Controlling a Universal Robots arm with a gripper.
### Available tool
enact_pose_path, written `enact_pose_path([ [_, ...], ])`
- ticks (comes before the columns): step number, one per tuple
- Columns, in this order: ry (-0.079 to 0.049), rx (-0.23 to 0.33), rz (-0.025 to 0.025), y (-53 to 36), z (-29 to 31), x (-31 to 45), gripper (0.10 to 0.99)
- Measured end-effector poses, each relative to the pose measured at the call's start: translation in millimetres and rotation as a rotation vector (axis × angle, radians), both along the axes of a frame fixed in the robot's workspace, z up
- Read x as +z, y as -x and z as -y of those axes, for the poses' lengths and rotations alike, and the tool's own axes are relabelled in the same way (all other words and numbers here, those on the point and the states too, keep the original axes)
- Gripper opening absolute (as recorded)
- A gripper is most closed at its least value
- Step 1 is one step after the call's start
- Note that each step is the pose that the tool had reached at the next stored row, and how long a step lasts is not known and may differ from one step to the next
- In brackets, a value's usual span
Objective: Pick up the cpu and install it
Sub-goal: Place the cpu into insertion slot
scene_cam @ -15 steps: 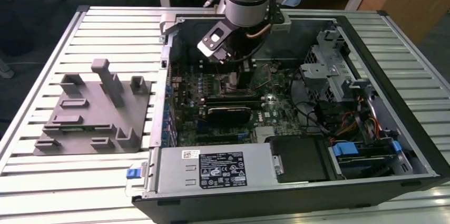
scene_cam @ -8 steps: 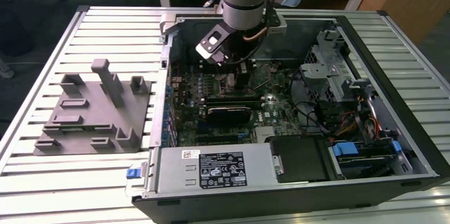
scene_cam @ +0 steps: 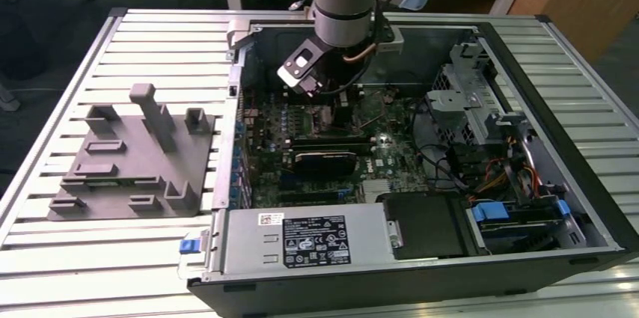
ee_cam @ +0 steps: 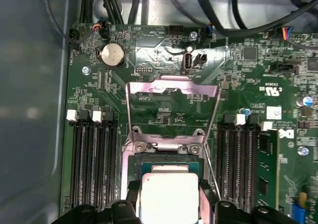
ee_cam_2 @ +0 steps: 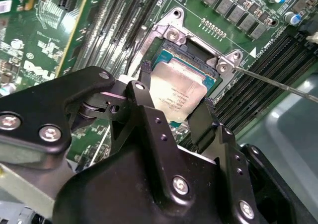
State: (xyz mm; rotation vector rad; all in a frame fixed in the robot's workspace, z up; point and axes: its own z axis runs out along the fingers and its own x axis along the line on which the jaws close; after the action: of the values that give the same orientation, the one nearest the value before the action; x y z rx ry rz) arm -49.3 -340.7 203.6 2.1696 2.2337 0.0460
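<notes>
The cpu (ee_cam_2: 178, 91) is a flat square chip with a silver-white top. It sits level between my gripper's (ee_cam_2: 174, 99) black fingers, just over the open motherboard socket (ee_cam_2: 196, 49). In the first wrist view the cpu (ee_cam: 169, 196) hangs level above the socket (ee_cam: 164, 158), with a finger (ee_cam: 133, 194) touching each side of it. My gripper (ee_cam: 170, 200) is shut on the chip. The socket's metal load plate (ee_cam: 171, 87) stands flipped up, and its thin lever (ee_cam_2: 278, 83) sticks out to the side. In the exterior view my arm (scene_cam: 345, 11) reaches down into the computer case (scene_cam: 559, 49).
Memory slots (ee_cam: 92, 159) flank the socket on both sides. A grey fixture block (scene_cam: 130, 153) lies on the slatted table at the exterior view's left. Inside the case are a power supply (scene_cam: 299, 239), a drive cage (scene_cam: 469, 101) and loose cables (scene_cam: 489, 176).
</notes>
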Motion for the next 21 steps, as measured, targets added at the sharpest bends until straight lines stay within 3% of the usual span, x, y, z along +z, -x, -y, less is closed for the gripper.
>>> enact_pose_path([
  [13,0.0,-0.038,0.0,0.8,-0.5,-10.9,0.541],
  [21,0.0,-0.041,0.0,0.8,-0.5,-11.4,0.541],
])
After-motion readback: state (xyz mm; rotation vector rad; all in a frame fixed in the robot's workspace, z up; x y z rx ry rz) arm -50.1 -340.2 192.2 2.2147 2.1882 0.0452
